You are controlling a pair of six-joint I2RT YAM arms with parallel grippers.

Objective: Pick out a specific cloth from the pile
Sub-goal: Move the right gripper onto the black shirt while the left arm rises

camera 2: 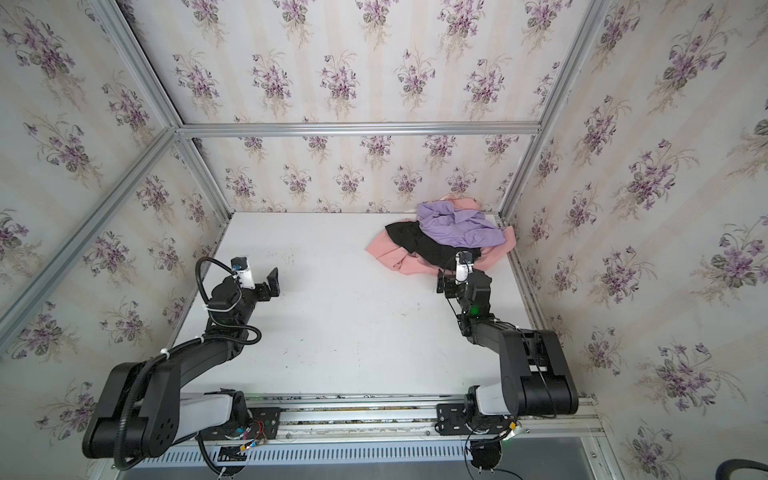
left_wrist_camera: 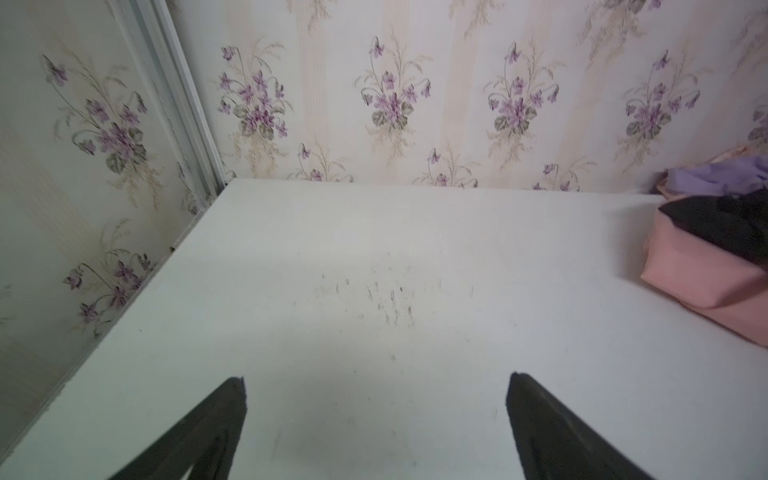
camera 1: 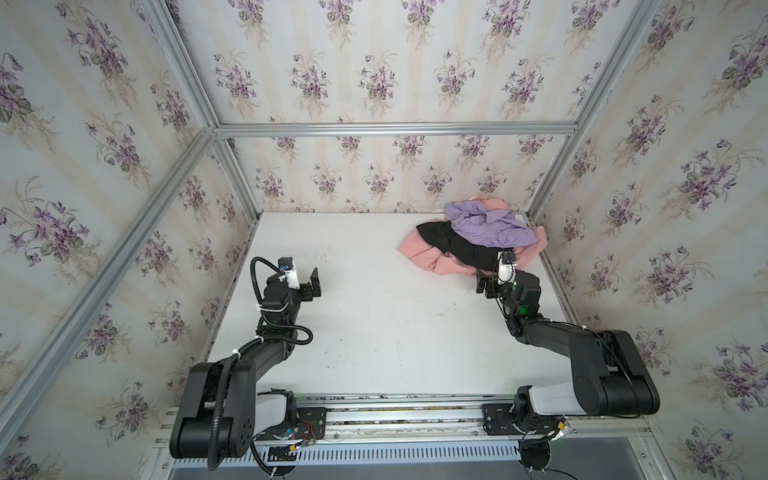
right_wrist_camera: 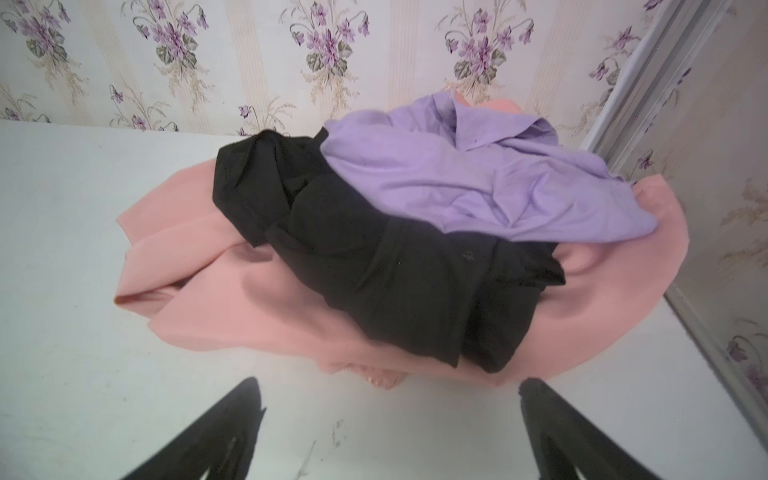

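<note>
Right gripper (right_wrist_camera: 388, 419) held low before the pile (camera 1: 473, 239), jaws spread wide and empty.
The black cloth (right_wrist_camera: 386, 266) is seen just ahead of the fingertips (right_wrist_camera: 536, 399), untouched; the left gripper (left_wrist_camera: 374, 415) is likewise spread, well apart.

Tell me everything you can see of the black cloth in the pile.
The black cloth is plain, matte, soft fabric, crumpled with folds and no visible print. It lies in the middle of the pile near the table's far right corner, on top of the salmon pink cloth. The lilac purple cloth covers its far edge. The right gripper hangs just before it with jaws open, not touching it.
</note>
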